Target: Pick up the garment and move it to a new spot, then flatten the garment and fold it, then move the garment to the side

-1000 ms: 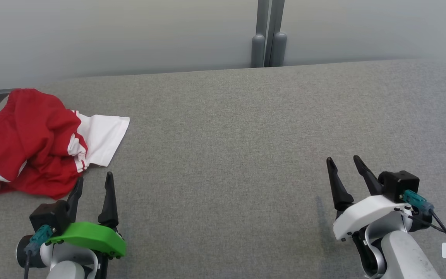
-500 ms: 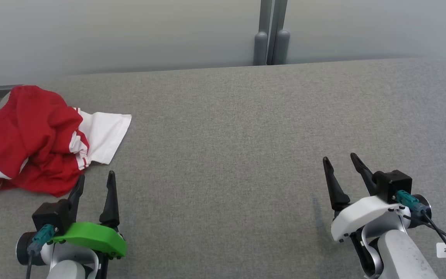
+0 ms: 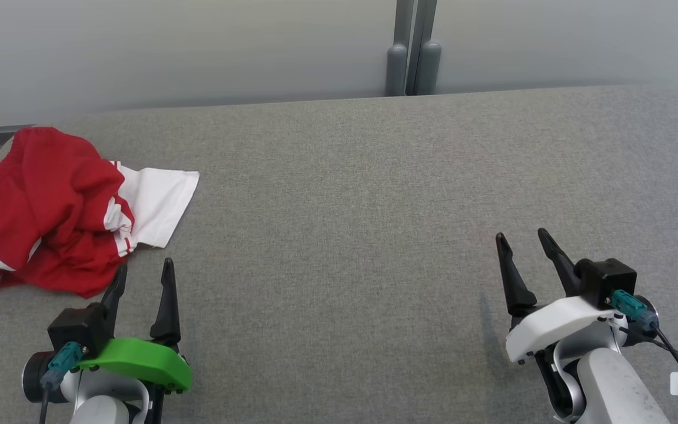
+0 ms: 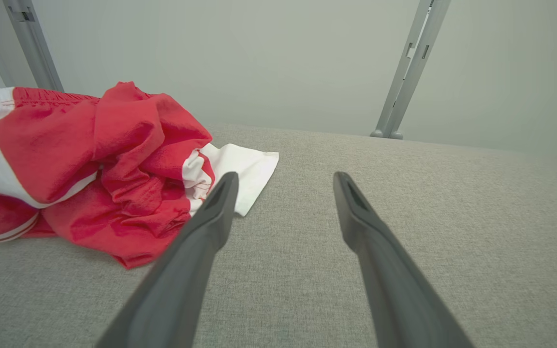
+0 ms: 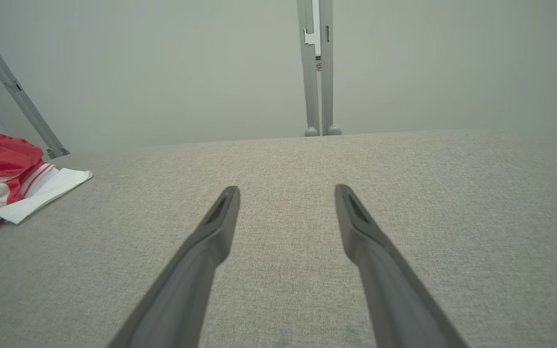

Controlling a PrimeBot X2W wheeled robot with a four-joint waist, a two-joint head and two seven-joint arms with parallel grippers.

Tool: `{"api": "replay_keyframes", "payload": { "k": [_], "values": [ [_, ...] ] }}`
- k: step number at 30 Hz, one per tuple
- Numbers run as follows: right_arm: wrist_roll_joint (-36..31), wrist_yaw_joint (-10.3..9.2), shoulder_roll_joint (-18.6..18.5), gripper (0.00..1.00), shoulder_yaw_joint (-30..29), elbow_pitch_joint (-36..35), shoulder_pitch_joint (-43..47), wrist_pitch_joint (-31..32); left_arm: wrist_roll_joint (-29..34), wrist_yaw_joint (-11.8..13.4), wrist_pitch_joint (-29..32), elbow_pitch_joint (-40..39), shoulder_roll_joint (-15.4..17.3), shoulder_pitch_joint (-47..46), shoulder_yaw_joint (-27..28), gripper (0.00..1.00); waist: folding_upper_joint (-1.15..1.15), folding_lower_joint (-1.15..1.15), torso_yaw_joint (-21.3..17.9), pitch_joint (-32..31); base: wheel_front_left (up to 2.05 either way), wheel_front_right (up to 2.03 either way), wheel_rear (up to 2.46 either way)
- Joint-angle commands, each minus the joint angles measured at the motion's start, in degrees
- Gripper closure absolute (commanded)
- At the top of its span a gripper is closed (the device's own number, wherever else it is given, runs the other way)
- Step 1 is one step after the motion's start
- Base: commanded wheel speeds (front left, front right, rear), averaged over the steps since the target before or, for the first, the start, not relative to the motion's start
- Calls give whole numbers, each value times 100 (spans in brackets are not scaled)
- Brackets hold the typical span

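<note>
At the table's left end: garment awaiting pickup, both grippers spread and empty.

Head view: the garment (image 3: 50, 212) lies bunched at the far-left part of the table (image 3: 345, 206). The left gripper (image 3: 145, 265) hovers at the table's near-left, jaws apart, just short of the red heap. The right gripper (image 3: 521, 234) stands at the near-right, likewise spread and well apart from the heap. Left wrist view: the cloth is thin, crinkled and red, with white bands and a gathered waistband (image 4: 41, 94). A flat white panel (image 4: 244, 169) rests on the table's coarse grey woven cover. Recommended grasp: descend on a raised red fold, not the flat panel, and pinch one thick ridge so the fabric should lift as a whole. Right wrist view: the long, dark, tapered fingers (image 5: 211, 241) point across bare cover toward the table's middle, a likely new spot.
</note>
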Motion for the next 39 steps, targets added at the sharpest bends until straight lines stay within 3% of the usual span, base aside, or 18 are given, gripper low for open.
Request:
{"api": "replay_keyframes", "payload": {
  "k": [1,20,39],
  "values": [
    [68,2,-23,0,-17,-24,-46,-42,-52,-13,-15,8,6,28,34,0,0,0,-2,3,0,0,0],
    [217,2,-20,0,46,28,-42,-61,-216,56,18,-23,37,64,10,0,0,0,122,3,0,0,0],
    [396,1,-21,0,303,113,49,-90,-233,167,151,-95,175,304,-64,0,0,0,1486,-103,0,0,0]
  ]
}}
